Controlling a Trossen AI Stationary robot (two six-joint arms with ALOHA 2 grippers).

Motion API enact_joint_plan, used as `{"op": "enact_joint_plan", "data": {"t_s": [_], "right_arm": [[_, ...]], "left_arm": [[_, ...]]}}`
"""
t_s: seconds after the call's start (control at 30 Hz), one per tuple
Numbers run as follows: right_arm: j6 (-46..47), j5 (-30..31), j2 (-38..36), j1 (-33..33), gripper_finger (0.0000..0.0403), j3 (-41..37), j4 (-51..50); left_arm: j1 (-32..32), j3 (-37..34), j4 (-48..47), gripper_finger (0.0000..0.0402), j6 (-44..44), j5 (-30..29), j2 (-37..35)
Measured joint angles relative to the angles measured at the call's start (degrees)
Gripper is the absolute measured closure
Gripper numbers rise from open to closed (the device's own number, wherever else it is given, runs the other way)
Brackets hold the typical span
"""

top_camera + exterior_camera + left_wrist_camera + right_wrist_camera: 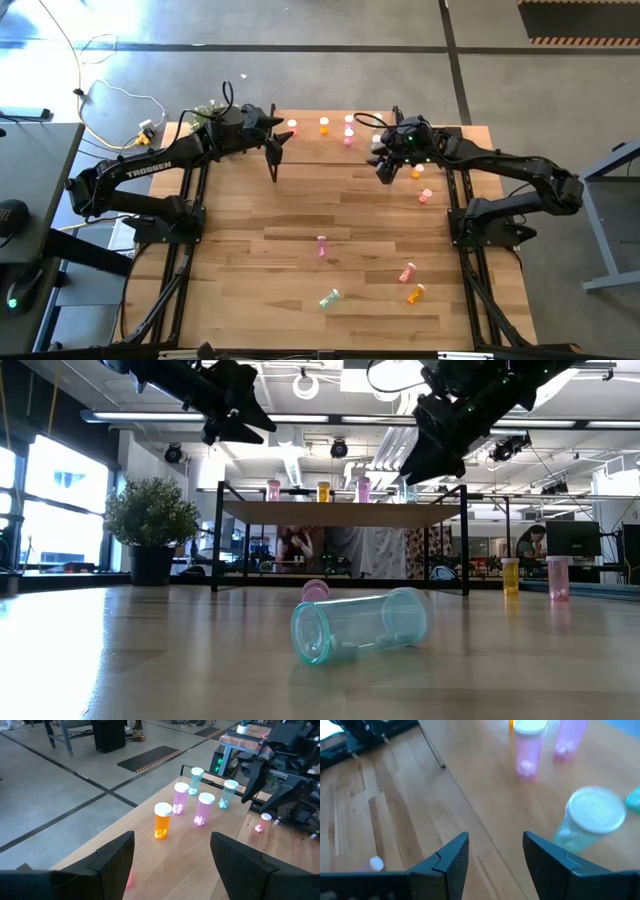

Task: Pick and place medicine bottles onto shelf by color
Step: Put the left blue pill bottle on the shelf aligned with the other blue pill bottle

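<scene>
- Wooden tabletop (250, 300): largest thing in the high view, arms mounted at 9 and 3 o'clock.
- Shelf (340, 512): low light-wood board on thin black legs, at 12 o'clock on the table; already carrying standing bottles.
- Left gripper (276, 147): hanging above the shelf's left end, fingers spread wide, nothing between them.
- Right gripper (387, 158): above the shelf's right end, jaws parted and empty, a green-tinted bottle (587, 822) just beyond the fingertips.
- Bottles on the shelf: pale red bottle, orange bottle (162, 821), 2 pink bottles (204, 809), 2 teal ones at the right end.
- Bottles not yet shelved: teal bottle (360, 625) lying on its side near 6 o'clock, pink one (322, 246) at centre, pale red (407, 272) and orange (415, 293) toward 5 o'clock, 2 more standing near 2 o'clock.
- Handling, as a judgement: light, stiff plastic, smooth and prone to rolling when lying down; best pinched across the cylinder's middle, below the cap, with a gentle squeeze to avoid squirting out.
</scene>
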Motion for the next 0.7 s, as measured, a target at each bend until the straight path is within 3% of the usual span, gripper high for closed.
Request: {"op": "enact_joint_plan", "data": {"t_s": [0.7], "right_arm": [[-1.8, 3.8, 3.4, -2.4, 0.0225, 0.0, 1.2]], "left_arm": [[0.0, 0.0, 0.3, 0.0151, 0.7, -0.2, 0.0]]}}
